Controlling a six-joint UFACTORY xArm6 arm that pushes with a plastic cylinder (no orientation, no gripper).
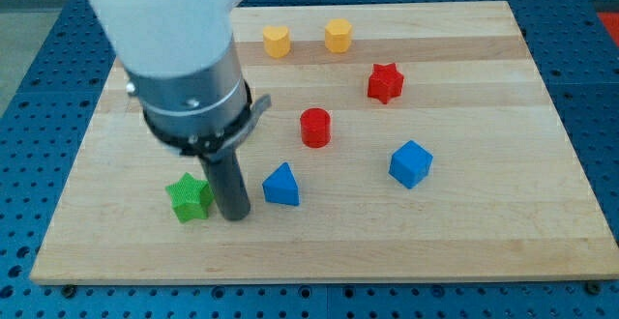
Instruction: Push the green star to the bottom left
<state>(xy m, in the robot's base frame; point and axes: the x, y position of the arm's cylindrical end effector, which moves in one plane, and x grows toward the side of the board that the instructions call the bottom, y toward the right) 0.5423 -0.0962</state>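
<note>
The green star point(189, 197) lies on the wooden board point(464, 232) at the view's lower left. My tip point(233, 215) rests on the board just right of the star, close to it or touching it. The dark rod rises from there into the grey and white arm body, which hides the board's upper left part. The blue triangular block point(281, 186) sits just right of my tip.
A red cylinder point(315, 127) stands at the middle. A blue cube point(411, 163) lies to the right. A red star point(385, 82) is at the upper right. Two yellow blocks point(277, 41) point(338, 36) sit near the top edge.
</note>
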